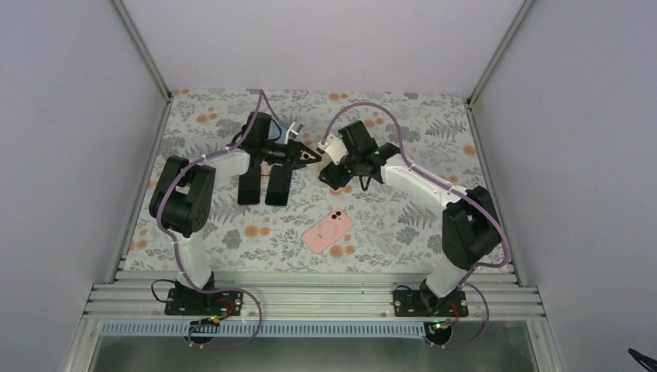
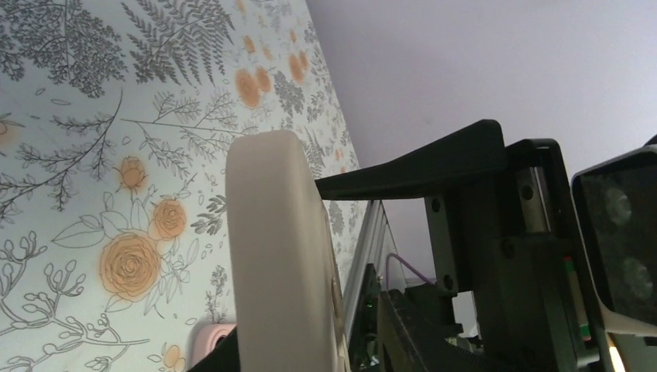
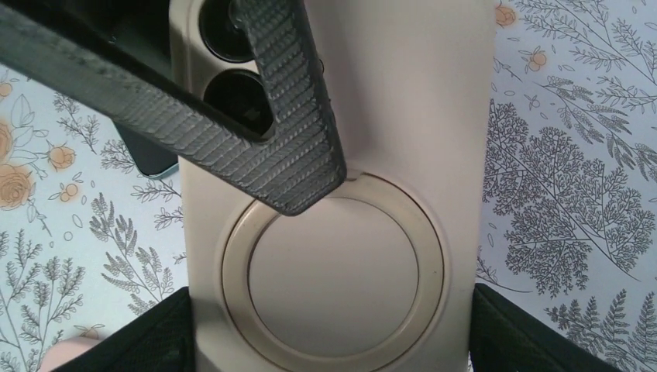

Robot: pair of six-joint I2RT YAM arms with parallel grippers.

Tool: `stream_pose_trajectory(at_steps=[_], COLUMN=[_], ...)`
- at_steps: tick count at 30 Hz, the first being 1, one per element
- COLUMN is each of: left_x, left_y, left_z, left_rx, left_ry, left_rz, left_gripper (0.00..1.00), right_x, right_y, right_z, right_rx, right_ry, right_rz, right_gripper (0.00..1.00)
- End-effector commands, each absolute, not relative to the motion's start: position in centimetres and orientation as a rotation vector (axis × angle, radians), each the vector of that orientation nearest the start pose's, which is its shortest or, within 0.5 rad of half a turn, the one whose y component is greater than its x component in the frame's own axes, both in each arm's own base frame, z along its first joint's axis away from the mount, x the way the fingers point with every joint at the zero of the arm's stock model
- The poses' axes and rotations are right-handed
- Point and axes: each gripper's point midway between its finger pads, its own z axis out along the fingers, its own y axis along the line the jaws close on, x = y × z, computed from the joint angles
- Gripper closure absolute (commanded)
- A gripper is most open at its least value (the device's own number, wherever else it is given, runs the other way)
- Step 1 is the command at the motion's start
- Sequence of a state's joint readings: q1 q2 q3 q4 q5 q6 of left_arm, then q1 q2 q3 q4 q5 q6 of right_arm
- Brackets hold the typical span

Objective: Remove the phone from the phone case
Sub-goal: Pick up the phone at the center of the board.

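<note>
No writing, brand, number or sign can be read in any view. The cream phone case [image 3: 403,93] carries only a plain raised ring [image 3: 236,271] on its back, with no logo or lettering. The pink case [image 1: 328,232], lying on the desk [image 1: 387,240] nearer the arm bases than the cream phone case, bears a similar ring. It is small in the overhead view, so fine print on it, if any, perhaps cannot be made out.
</note>
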State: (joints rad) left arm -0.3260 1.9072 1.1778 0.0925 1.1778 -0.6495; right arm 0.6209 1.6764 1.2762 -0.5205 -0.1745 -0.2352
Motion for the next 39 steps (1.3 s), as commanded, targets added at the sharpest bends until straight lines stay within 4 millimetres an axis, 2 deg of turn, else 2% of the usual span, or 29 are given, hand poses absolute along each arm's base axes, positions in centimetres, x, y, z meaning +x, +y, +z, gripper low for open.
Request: stream_pose_trajectory(at_steps=[1, 4, 6, 9, 15, 21, 23, 28, 29, 33, 35, 39], left_x=[36.1, 35.9, 35.8, 35.8, 35.6, 33.8, 33.4, 32.9, 32.9, 33.5, 34.3, 35.0], left_y=[-29.5, -29.4, -29.4, -29.2, -28.0, -26.7, -26.4, -25.9, -25.7, -25.6, -25.4, -25.2], left_z=[17.9, 18.7, 19.4, 20.8, 25.4, 26.4, 26.4, 25.5, 25.3, 24.7, 23.8, 22.5], left_rx=[0.461, 0.48, 0.492, 0.526, 0.579, 0.555, 0.534, 0.424, 0.391, 0.343, 0.25, 0.125], left_ry=[2.212, 2.195, 2.182, 2.152, 2.066, 2.039, 2.049, 2.112, 2.122, 2.157, 2.217, 2.278], left_rz=[-1.855, -1.844, -1.839, -1.81, -1.774, -1.867, -1.897, -1.965, -1.977, -1.987, -1.974, -1.972], left_gripper=[0.79, 0.9, 0.92, 0.92, 0.96, 0.98, 0.97, 0.98, 0.98, 0.98, 0.98, 0.98], right_x=[34.3, 33.9, 33.7, 33.4, 32.9, 31.8, 31.3, 31.3, 30.7, 29.8, 29.3, 30.4], right_y=[29.3, 29.3, 29.2, 28.8, 27.2, 26.1, 26.1, 25.8, 26.4, 27.6, 28.6, 29.4], right_z=[17.4, 18.2, 19.0, 20.8, 24.8, 27.7, 27.8, 26.3, 26.1, 25.3, 24.5, 23.9], right_rx=[-1.089, -1.09, -1.089, -1.087, -1.163, -1.238, -1.263, -1.32, -1.36, -1.404, -1.43, -1.388], right_ry=[2.155, 2.141, 2.123, 2.068, 1.903, 1.777, 1.769, 1.757, 1.712, 1.686, 1.678, 1.667], right_rz=[0.423, 0.436, 0.442, 0.427, 0.287, 0.158, 0.114, -0.077, -0.133, -0.141, -0.14, -0.218], right_gripper=[0.26, 0.21, 0.17, 0.01, 0.01, 0.01, 0.01, 0.01, 0.0, 0.0, 0.0, 0.01])
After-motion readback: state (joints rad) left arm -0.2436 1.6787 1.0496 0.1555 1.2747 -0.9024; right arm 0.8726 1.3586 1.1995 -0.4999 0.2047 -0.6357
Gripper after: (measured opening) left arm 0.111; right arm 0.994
